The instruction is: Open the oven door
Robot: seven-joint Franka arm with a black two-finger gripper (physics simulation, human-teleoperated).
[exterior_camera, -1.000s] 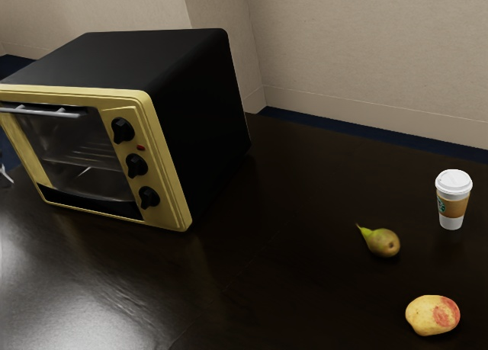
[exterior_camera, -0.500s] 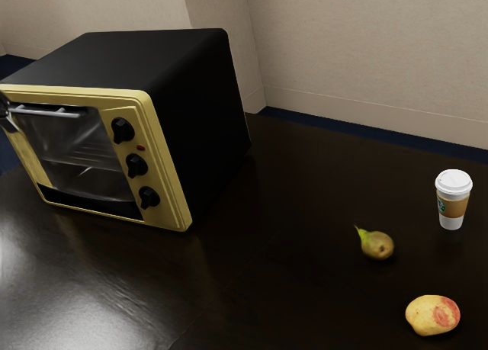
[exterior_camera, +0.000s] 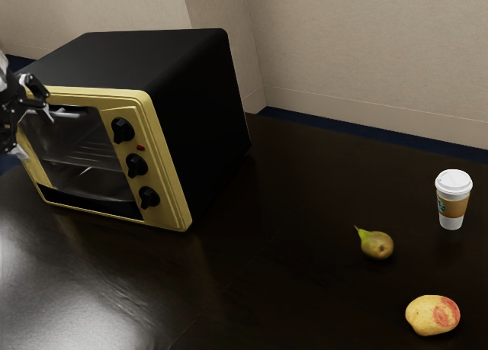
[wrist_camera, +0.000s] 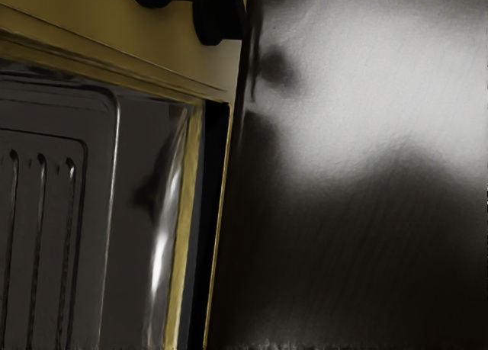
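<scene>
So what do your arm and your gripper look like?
My gripper is mostly black, with knobbly, jointed metal parts and some pale grey bits. Beside it is a whitish-grey piece, maybe part of my arm, but I can't tell its whole shape.

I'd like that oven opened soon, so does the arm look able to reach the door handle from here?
Probably yes: the open gripper is at the front of the oven, close to the handle, with nothing visible blocking it.
</scene>
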